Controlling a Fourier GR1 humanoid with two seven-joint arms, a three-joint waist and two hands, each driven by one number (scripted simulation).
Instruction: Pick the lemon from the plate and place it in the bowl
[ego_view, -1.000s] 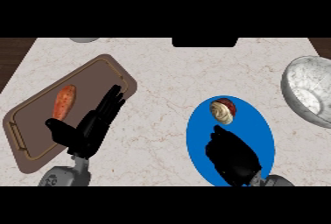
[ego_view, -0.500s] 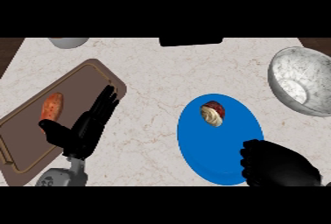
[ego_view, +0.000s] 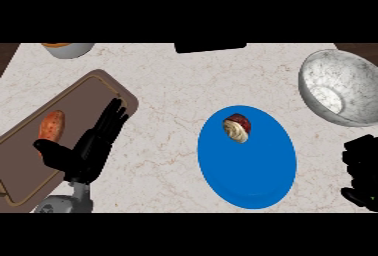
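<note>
1. A small round brown-and-cream item (ego_view: 238, 128), not clearly a lemon, sits on the upper part of the oval blue plate (ego_view: 251, 175).
2. The grey speckled bowl (ego_view: 341, 90) stands at upper right, apart from the plate.
3. The left hand (ego_view: 87, 150), fingers straight, rests over the brown cutting board (ego_view: 81, 100) beside an orange vegetable (ego_view: 52, 125).
4. The right hand (ego_view: 362, 170) shows at the right edge, curled, holding nothing visible.

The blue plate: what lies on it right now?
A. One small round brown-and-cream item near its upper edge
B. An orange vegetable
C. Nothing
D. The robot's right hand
A: the blue plate carries a single small round item near its upper edge, with no hand over it.
</note>
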